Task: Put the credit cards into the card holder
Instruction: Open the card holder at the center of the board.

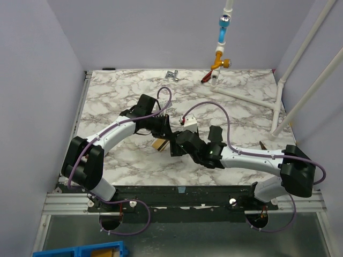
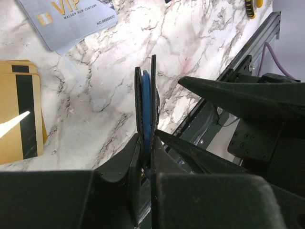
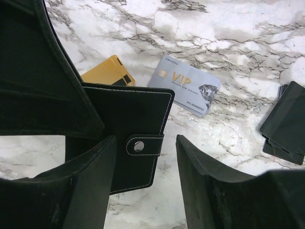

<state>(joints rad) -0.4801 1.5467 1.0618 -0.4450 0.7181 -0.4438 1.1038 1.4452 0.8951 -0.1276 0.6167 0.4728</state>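
My left gripper (image 2: pixel 147 138) is shut on the card holder (image 2: pixel 147 102), which stands on edge, a black fold with blue lining showing between its leaves. In the right wrist view the card holder (image 3: pixel 128 119) hangs with its clasp tab (image 3: pixel 143 144) toward me. My right gripper (image 3: pixel 147 143) is open, one finger on each side of that clasp edge, the right finger clear of it. The gold-tan credit card (image 3: pixel 107 71) and the grey VIP credit card (image 3: pixel 186 86) lie flat on the marble beyond. In the top view both grippers meet mid-table beside the gold-tan credit card (image 1: pixel 159 143).
A stack of black cards (image 3: pixel 286 124) lies to the right of the other cards. At the table's far edge sit a metal clip (image 1: pixel 172 74) and a red-handled tool (image 1: pixel 206 78). A white pipe frame (image 1: pixel 257 99) stands at the back right.
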